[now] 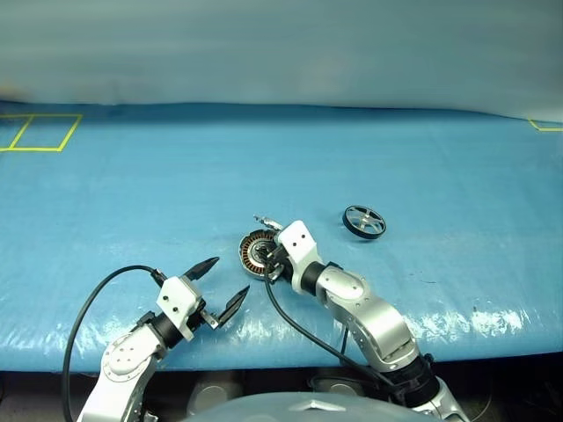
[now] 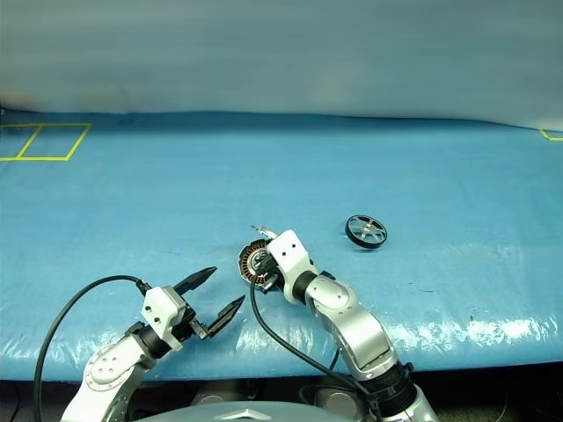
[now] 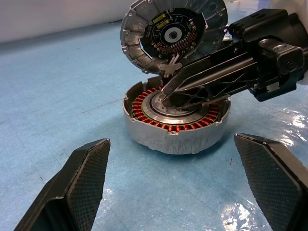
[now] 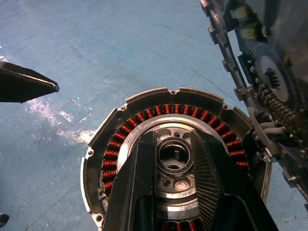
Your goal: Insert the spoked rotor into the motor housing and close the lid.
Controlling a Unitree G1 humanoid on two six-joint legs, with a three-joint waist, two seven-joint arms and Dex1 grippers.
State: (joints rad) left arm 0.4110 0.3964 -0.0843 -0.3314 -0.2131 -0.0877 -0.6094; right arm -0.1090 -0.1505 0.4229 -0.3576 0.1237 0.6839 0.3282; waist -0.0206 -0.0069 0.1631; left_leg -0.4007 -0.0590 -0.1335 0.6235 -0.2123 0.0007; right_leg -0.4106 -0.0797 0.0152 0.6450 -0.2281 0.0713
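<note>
Right gripper (image 3: 166, 94) reaches over the open motor housing (image 1: 257, 253), its two fingers drawn near together with their tips at the central bearing, which is pinched between them. Left gripper (image 1: 218, 286) hovers near the front edge of the blue table (image 1: 132, 176), fingers spread wide, empty, pointing at the housing. Motor housing sits near the front edge, about midway along it, copper windings exposed. Lid (image 3: 173, 33) stands upright on its hinge. Spoked rotor (image 1: 364, 221) lies apart, to the housing's right.
</note>
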